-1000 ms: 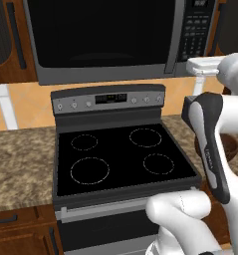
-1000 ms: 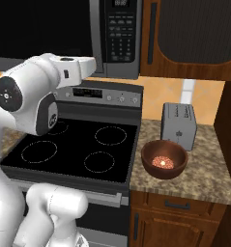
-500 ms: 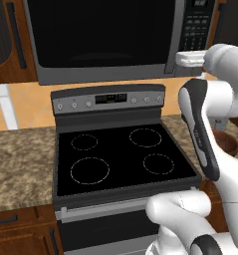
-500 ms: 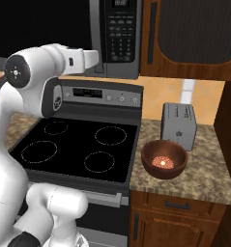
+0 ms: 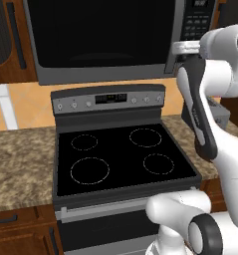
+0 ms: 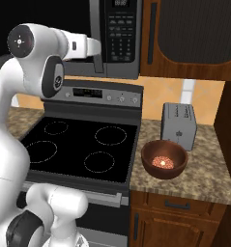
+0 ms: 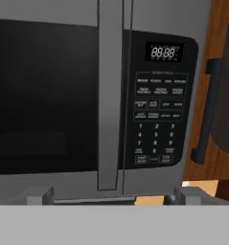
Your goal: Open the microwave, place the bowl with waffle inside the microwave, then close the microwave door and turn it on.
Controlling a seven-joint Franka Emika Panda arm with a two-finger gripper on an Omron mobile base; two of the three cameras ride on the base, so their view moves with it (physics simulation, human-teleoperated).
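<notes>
- Gripper [image 7: 111, 195] was raised to the height of the microwave [image 5: 105, 40], facing its front; its two fingertips [image 7: 39, 196] stood wide apart at the bottom of the hand view, released and holding nothing.
- Handle [image 7: 109, 95] of the microwave door [image 7: 44, 95] ran as a long grey upright bar, straight ahead of the gripper and roughly centred between the fingertips, with its long axis up and down.
- Keypad [image 7: 156, 119] lay just to the right of the handle, and the dark glass to its left.
- Door appeared shut, flush with the front, so opening was not yet done.
- Bowl [image 6: 164, 159] sat on the counter [image 6: 204, 169] to the right of the stove [image 6: 83, 144], just in front of the toaster [image 6: 179, 125], well below and to the right of the gripper.
- Waffle [image 6: 163, 161] lay inside the bowl.
- Next move, as I judged it, was a short push forward so the fingers would straddle the upright bar, then a close and a pull outward.
</notes>
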